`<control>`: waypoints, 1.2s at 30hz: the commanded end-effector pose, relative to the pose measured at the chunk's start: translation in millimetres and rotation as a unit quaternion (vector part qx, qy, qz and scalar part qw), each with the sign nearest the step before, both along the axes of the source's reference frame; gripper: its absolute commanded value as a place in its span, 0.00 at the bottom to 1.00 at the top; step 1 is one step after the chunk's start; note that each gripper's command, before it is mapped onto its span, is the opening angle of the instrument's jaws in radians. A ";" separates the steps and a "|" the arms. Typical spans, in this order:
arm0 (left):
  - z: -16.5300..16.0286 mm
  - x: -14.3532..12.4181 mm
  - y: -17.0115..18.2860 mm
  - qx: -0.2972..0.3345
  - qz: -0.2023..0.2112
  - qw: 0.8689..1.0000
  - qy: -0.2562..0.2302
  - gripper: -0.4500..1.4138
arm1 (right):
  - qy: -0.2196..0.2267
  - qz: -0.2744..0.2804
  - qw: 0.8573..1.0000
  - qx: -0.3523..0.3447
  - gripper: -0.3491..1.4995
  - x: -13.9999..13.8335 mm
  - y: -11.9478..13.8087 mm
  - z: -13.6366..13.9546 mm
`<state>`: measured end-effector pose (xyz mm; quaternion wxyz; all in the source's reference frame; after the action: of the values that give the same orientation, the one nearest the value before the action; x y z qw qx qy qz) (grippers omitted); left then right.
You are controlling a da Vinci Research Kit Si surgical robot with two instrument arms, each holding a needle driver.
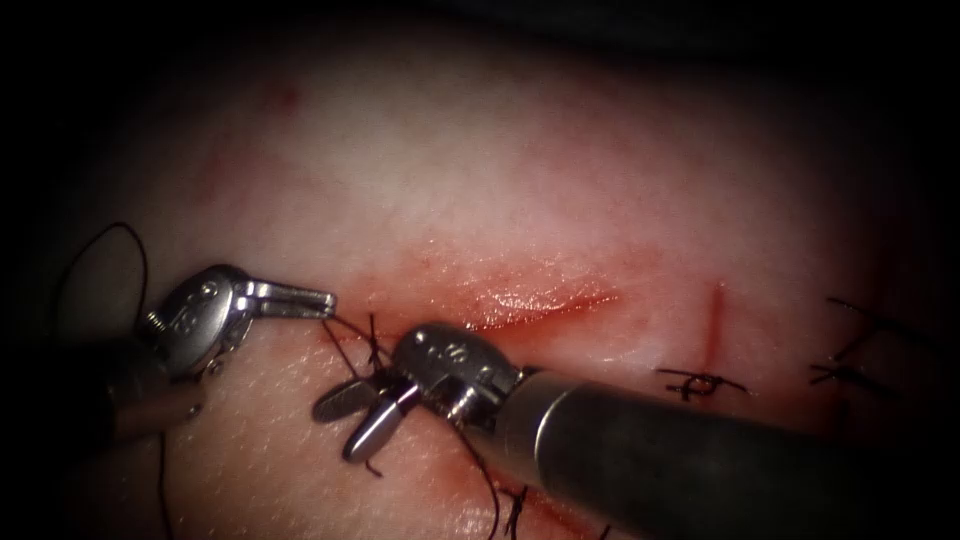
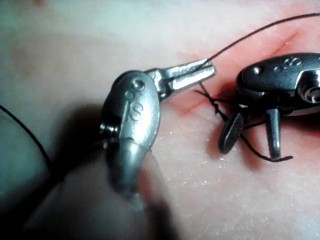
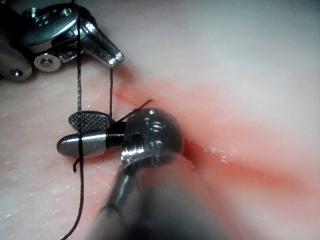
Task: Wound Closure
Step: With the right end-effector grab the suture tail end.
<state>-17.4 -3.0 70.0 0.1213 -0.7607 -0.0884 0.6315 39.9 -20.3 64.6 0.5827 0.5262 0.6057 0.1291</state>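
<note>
Pink tissue (image 1: 560, 180) lies under both tools, its cut (image 1: 540, 305) at mid-frame; left tool (image 1: 318, 301) pinches the thread (image 1: 345, 330) tight, likely to keep it taut; right tool (image 1: 358, 418) spreads its jaws beside the knot (image 1: 373, 345), holding nothing; no needle seen.

Both grippers (image 1: 300, 300) (image 1: 362, 418) look like polished metal, the tissue (image 1: 520, 200) moist and glossy, the thread (image 1: 350, 335) matt.

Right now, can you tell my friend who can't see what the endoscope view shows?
The left tool, jaws shut, holds dark thread beside a knot at the left end of the cut in the tissue. The right tool hovers there open, holding nothing, and finished stitches lie further right.
</note>
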 end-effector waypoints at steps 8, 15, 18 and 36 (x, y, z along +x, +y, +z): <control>1.0 -0.5 0.1 -0.003 0.000 1.000 -0.001 0.00 | 0.016 -0.002 1.000 -0.022 0.76 1.2 -0.9 -0.9; 0.9 -0.5 -0.8 -0.004 0.000 1.000 0.000 0.00 | 0.064 -0.010 0.993 -0.098 0.80 0.9 -1.2 -1.4; 0.4 -0.8 -1.2 -0.003 0.000 1.000 0.002 0.00 | 0.090 -0.020 0.986 -0.139 0.80 0.6 -0.6 -0.9; -2.8 0.2 -2.1 0.001 0.001 1.000 0.009 0.00 | 0.138 -0.096 0.962 -0.213 0.87 2.7 2.0 0.4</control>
<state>-16.6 -5.0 66.6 0.1220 -0.7540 -0.0880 0.6394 41.7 -18.5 64.5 0.6026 0.4594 0.6382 -0.1358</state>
